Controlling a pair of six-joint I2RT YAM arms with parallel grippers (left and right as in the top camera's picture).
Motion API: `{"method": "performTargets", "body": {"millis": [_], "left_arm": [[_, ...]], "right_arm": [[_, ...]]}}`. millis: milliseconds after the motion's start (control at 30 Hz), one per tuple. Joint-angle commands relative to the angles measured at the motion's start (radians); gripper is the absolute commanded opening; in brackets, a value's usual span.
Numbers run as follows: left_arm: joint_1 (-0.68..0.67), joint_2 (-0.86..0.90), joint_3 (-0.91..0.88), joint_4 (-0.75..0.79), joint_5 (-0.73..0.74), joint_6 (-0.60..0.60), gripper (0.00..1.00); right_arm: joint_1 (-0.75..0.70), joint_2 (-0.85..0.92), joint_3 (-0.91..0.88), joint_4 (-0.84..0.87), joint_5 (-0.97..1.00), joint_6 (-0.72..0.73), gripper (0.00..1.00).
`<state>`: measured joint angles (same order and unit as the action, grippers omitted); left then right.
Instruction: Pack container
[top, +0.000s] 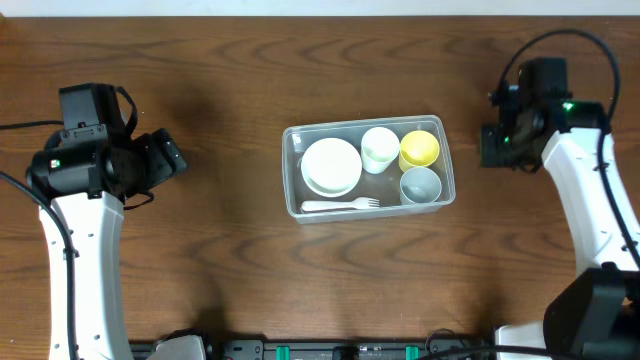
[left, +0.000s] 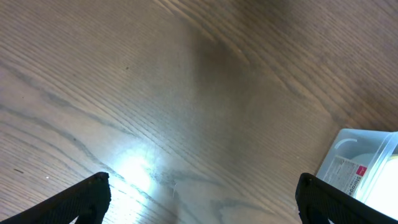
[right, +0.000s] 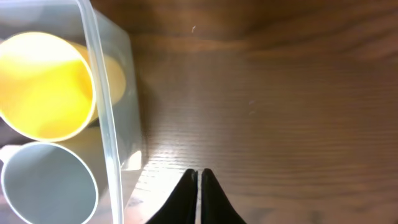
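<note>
The right gripper (right: 198, 186) is seen with its two fingers pressed together and nothing held between them, poised over bare table (right: 280, 93) just beside the right end wall of the container (right: 104, 124). Just inside that wall a yellow cup (right: 43, 84) and a grey cup (right: 46, 183) are seen side by side, mouths up. The left gripper (left: 202, 196) is spread wide with nothing between its fingers, and only wood grain and one corner of the tub are caught in its wrist view; from overhead it is placed well apart from the tub, off to the left. The container is set near the middle of the table, and a white cup (top: 379, 149), a stack of white plates (top: 331, 165) and a white fork (top: 340, 205) along the near wall are also held in it. No loose item is to be seen on the wood, and no lid is in view, so the packing is judged to be finished or nearly so, with clearing the arms as the likely step in hand. For that to be done well, the right arm should be raised before it is swung aside, so that the thin, light wall is not caught and the tub is not dragged or its cups tipped; the closed fingers are best kept closed, and the left arm can be kept away from the tub.
</note>
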<state>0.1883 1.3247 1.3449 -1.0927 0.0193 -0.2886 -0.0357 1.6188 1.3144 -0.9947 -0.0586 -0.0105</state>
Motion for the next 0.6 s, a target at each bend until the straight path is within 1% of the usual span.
{"method": "performTargets", "body": {"millis": [0,200,367,567], "left_arm": [[0.004,0.001,-0.004,-0.002,-0.005,-0.002,0.95],[0.004,0.001,-0.004,-0.002,-0.005,-0.001,0.95],[0.004,0.001,-0.004,-0.002,-0.005,-0.001,0.95],[0.004,0.001,-0.004,-0.002,-0.005,-0.001,0.95]], "right_arm": [[0.007,0.005,-0.067,0.042,-0.099,0.013,0.08],[0.032,0.005,-0.134,0.068,-0.115,0.013,0.1],[0.053,0.005,-0.139,0.061,-0.127,0.013,0.11],[0.076,0.005,-0.139,0.053,-0.205,-0.013,0.14]]}}
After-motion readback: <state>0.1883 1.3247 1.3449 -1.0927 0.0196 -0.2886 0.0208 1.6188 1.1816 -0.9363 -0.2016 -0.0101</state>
